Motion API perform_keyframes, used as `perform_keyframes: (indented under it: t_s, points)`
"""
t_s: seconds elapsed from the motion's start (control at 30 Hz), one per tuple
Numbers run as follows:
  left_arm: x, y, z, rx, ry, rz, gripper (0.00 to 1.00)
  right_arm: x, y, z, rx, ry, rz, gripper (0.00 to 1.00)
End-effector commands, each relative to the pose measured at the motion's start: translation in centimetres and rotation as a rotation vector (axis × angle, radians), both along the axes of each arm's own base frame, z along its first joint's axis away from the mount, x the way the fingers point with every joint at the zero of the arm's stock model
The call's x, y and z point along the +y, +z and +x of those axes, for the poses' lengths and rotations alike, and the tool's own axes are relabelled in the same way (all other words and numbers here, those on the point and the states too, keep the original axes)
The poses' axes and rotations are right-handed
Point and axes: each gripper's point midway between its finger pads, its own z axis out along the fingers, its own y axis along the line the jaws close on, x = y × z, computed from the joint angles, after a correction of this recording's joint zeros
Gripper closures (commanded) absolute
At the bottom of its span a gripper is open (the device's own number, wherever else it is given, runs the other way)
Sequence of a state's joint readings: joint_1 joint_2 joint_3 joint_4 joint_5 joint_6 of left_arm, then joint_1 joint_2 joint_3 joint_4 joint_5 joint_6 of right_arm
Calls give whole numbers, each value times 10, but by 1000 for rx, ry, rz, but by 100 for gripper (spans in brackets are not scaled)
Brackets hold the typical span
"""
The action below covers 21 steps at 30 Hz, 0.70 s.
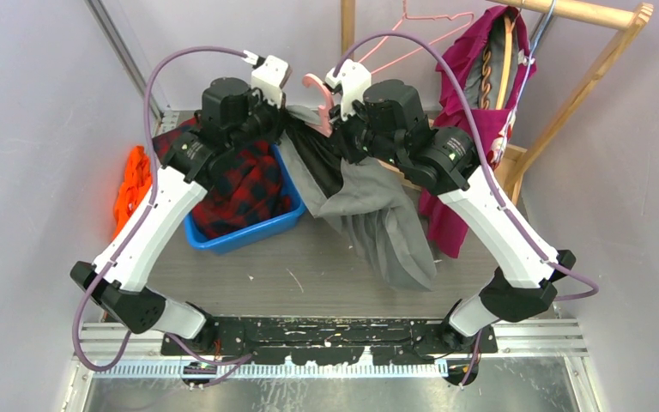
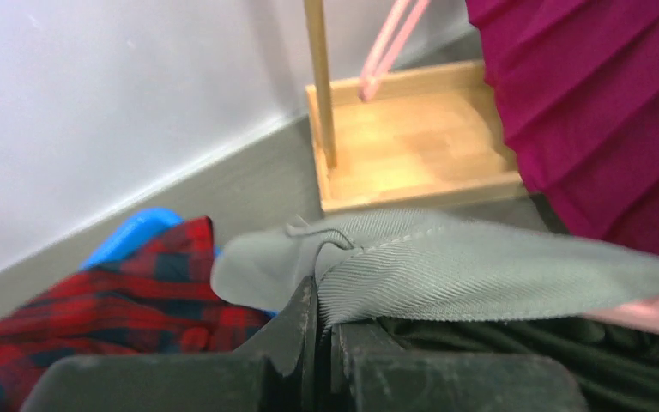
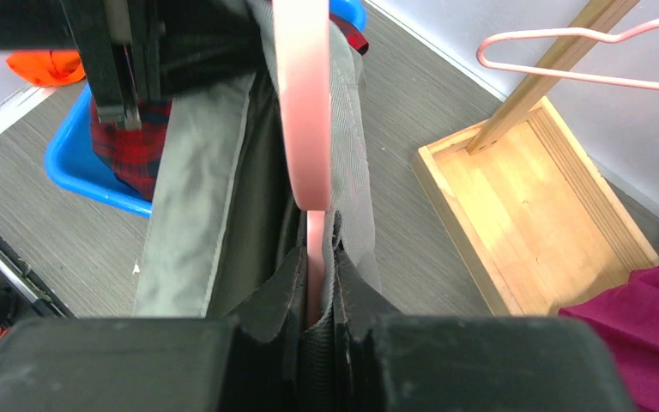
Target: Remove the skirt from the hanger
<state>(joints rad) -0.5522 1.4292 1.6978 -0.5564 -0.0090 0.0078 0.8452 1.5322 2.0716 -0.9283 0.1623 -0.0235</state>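
The right tool [image 3: 316, 275] clamps the pink hanger [image 3: 300, 94] steady while the left tool [image 2: 322, 305] pinches the grey skirt [image 2: 480, 266] at its waistband, seemingly to peel it free above the desk [image 1: 309, 275].

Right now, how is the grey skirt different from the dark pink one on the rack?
The grey skirt is bunched and droops low, while the dark pink skirt hangs straight from the wooden rack. The grey skirt is pinched by the left gripper, and its hanger is clamped in the right gripper. Nothing touches the dark pink skirt. Both fall in folds.
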Motion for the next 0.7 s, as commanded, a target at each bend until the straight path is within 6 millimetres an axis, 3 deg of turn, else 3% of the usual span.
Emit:
perform_keyframes:
  t_s: [0.0,0.1,0.2,0.43,0.53,0.6,0.67]
  points:
    - [25,56,17,-165,120,45,100,-2,22,-10,-42,18,65,99]
    - [26,65,27,-199,136,75,100,0,16,-13,-15,30,67,99]
    - [28,56,45,-212,173,131,100,2,14,-17,13,46,72,99]
    - [52,-2,79,-93,222,159,100,-14,23,-25,-9,33,53,99]
    - [58,-9,77,-70,222,162,100,-19,26,-25,-26,24,45,99]
    - [54,-4,69,-72,182,157,84,-20,28,-24,-38,20,42,99]
    - [55,7,58,-84,168,135,75,-21,30,-22,-52,18,38,99]
